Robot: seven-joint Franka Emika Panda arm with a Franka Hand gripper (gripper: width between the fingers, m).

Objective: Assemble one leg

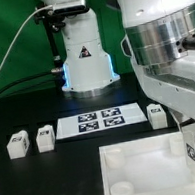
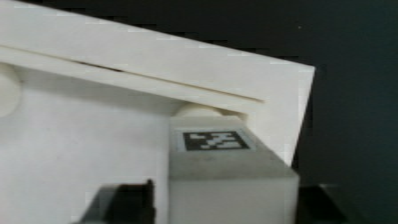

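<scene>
Over a corner of the white plate point(image 1: 137, 170), on the exterior view's right, we saw the hand point(image 2: 222, 203) letting go of the leg point(image 2: 221, 150), upright, tag toward the wrist camera. Another leg point(image 1: 157, 116) sat on the black counter point(image 1: 39, 190) just beside the marker board point(image 1: 99, 119).

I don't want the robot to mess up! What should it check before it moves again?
1. Leg being released by the gripper: ok.
2. Leg is at the plate's corner: ok.
3. Leg lined up with a socket: cannot tell.
4. Leg seated in the plate: cannot tell.
5. Spare legs lie off the plate: ok.
6. Marker board uncovered: ok.
</scene>
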